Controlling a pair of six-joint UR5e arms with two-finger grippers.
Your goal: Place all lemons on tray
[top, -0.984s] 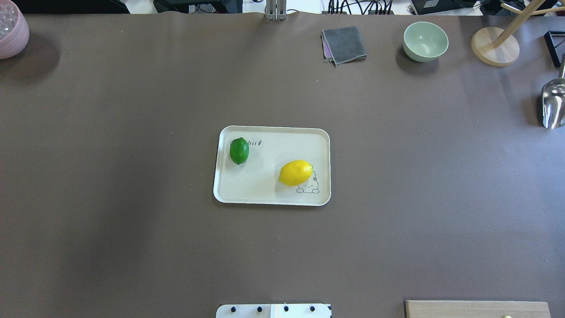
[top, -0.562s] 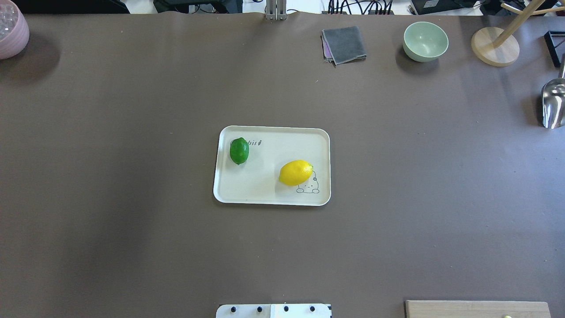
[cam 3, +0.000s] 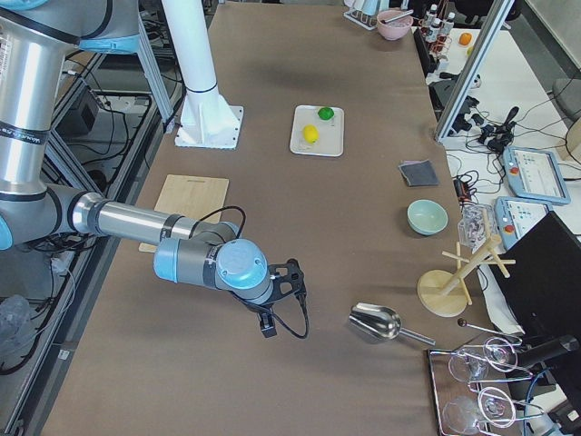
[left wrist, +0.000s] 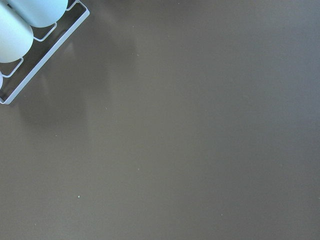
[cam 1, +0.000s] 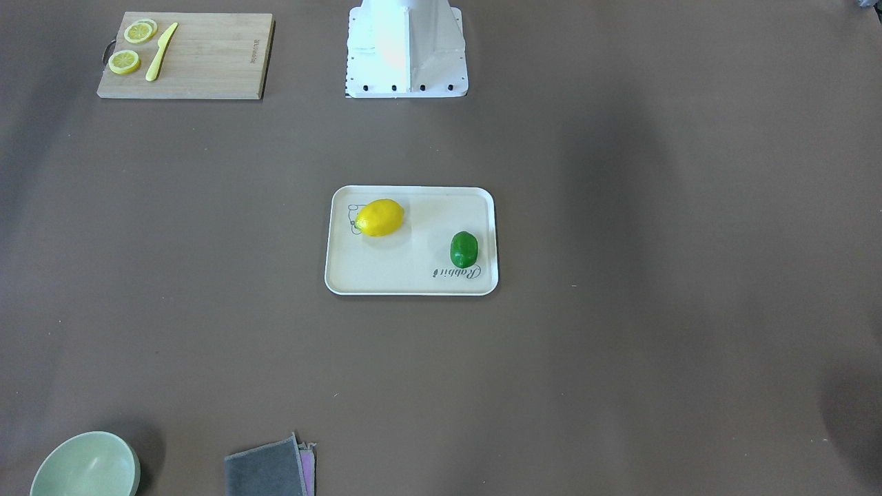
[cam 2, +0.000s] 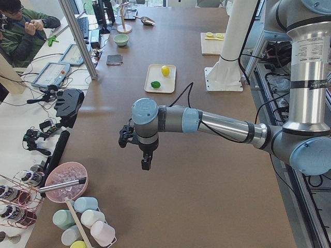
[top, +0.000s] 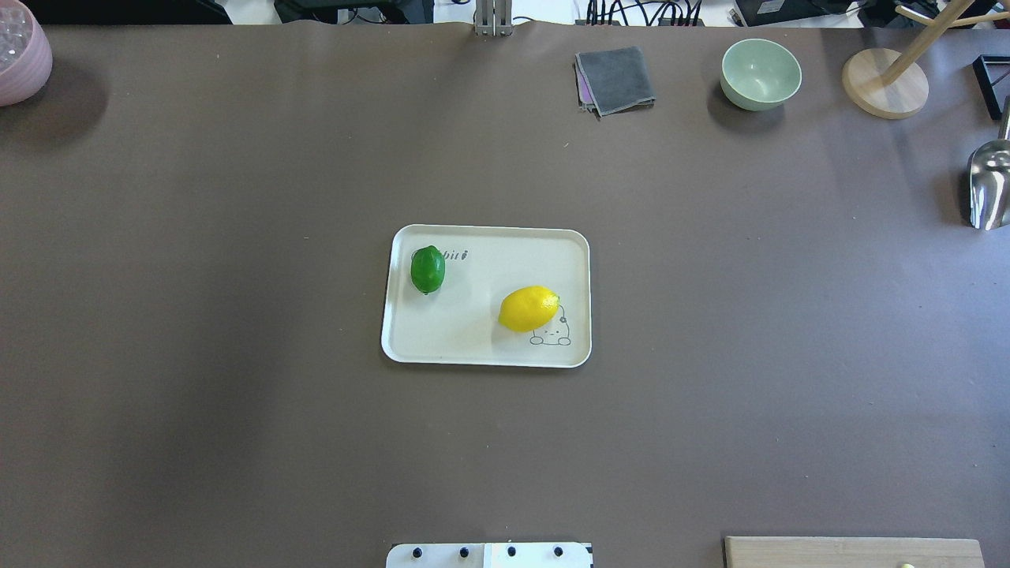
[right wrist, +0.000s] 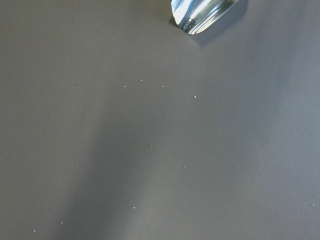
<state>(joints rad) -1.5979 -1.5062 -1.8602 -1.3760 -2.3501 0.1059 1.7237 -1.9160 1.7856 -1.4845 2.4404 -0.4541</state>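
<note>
The cream tray [top: 481,351] lies at the table's middle. The yellow lemon [top: 529,308] rests on it near the cartoon drawing, and the green lemon [top: 428,269] rests on it by the "Rabbit" script. Both also show in the front-facing view, yellow lemon [cam 1: 380,218] and green lemon [cam 1: 464,249]. My left gripper [cam 2: 146,163] hangs over bare table far from the tray, seen only in the exterior left view. My right gripper [cam 3: 266,327] hangs near the metal scoop, seen only in the exterior right view. I cannot tell whether either is open or shut.
A wooden cutting board [cam 1: 207,58] holds lemon slices [cam 1: 124,62] and a yellow knife [cam 1: 160,60]. A green bowl [top: 761,73], grey cloth [top: 615,79], wooden stand [top: 884,83], metal scoop [top: 989,185] and pink bowl [top: 20,55] line the table's edges.
</note>
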